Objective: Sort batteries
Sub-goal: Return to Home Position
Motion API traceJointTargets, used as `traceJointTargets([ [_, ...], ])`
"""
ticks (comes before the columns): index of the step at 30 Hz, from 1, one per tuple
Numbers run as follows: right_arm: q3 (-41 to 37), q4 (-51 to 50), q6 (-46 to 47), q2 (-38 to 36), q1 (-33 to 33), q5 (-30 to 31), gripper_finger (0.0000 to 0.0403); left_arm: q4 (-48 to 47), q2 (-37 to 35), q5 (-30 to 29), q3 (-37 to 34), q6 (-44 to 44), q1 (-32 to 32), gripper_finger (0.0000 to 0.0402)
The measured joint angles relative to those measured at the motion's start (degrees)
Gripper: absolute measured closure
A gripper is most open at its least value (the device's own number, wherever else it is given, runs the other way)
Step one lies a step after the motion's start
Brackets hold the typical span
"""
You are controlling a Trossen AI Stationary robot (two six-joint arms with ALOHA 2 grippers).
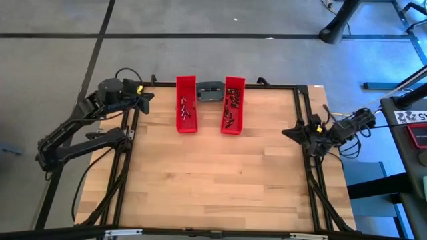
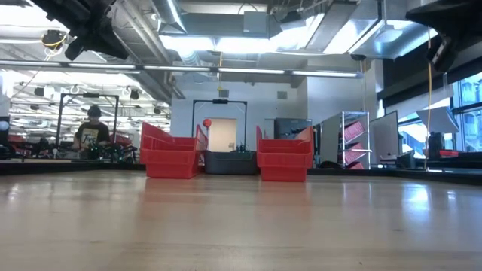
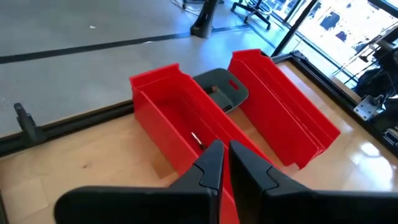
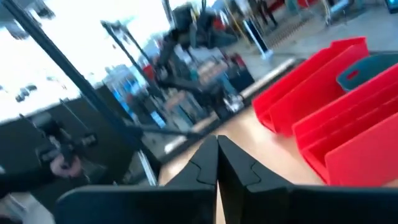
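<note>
Seen from above, the tiny dark and silvery cylindrical batteries (image 1: 186, 112) in the two long red plastic bins (image 1: 187, 128) are too small to count or tell apart singly. At table height, the bins' front walls hide every battery, and the grey-blue rounded dish (image 2: 230, 163) shows only between them. The left gripper (image 3: 224, 149) covers the nearer bin's near end. In the right wrist view, the picture's edge cuts off only the right-hand bin.

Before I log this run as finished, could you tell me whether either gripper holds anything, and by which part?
Nothing is held. The left gripper and the right gripper both show closed, empty fingers; the batteries lie in the red bins.
</note>
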Motion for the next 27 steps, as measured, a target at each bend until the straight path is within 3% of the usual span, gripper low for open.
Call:
traceJointTargets([
  [2,-4.63,5.64,-1.87,-3.82,-0.06,0.93,0.0401,-0.02,-0.05,0.0,0.0,-0.01,0.0,0.0387],
  [6,-13.73,22.58,-10.32,-3.76,-1.54,0.82,0.0401,-0.02,-0.05,0.0,0.0,0.0,-0.02,0.0387],
  [13,-19.52,25.93,-10.3,-3.8,-12.89,-2.3,0.0402,-0.33,-0.07,0.0,0.0,0.59,0.0,0.0387],
  [23,-20.13,16.63,-7.64,-3.79,-40.2,-33.29,0.0403,-0.31,-0.06,0.0,-0.01,1.05,-0.01,0.0387],
  [27,-20.18,18.04,-7.74,-2.23,-47.33,-44.67,0.0403,-0.31,-0.3,0.4,-0.02,1.47,-0.02,0.0387],
])
